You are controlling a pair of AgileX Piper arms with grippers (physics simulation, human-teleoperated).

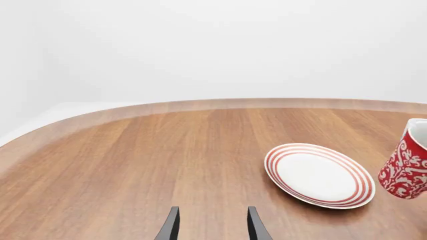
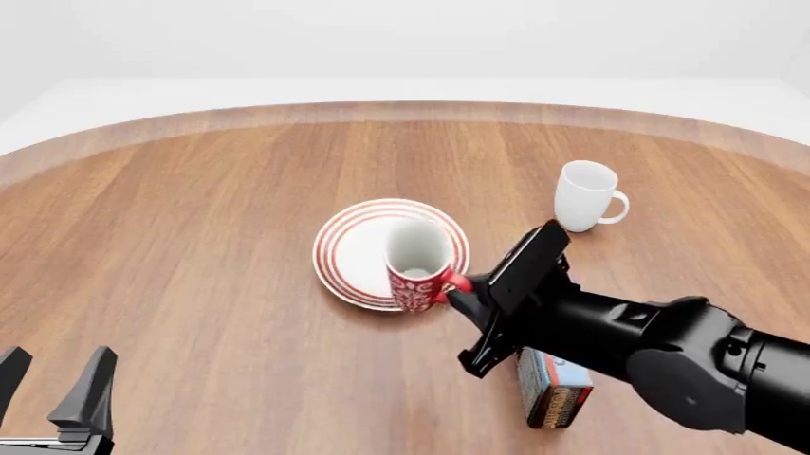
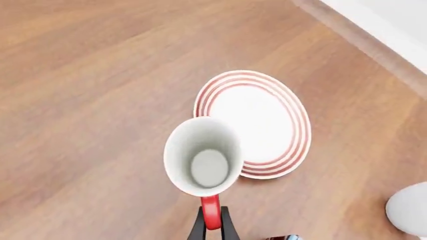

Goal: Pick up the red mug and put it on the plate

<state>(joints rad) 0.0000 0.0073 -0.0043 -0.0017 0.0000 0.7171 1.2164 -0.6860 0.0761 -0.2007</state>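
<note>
The red mug [image 2: 415, 268] with white pattern hangs upright in the air over the near right part of the plate [image 2: 358, 245]. My right gripper [image 2: 458, 284] is shut on its red handle. In the right wrist view I look down into the mug's white interior [image 3: 203, 162], with the handle [image 3: 211, 212] between the fingers and the red-ringed plate [image 3: 267, 115] beyond it. In the left wrist view the plate [image 1: 319, 175] lies on the table and the mug [image 1: 407, 162] hovers beside it at the frame edge. My left gripper [image 2: 51, 389] is open and empty near the front left table edge.
A plain white mug [image 2: 586, 196] stands upright to the right of the plate. A small blue and orange box [image 2: 553, 389] lies under my right arm near the front. The wooden table [image 2: 190, 237] has a curved far edge.
</note>
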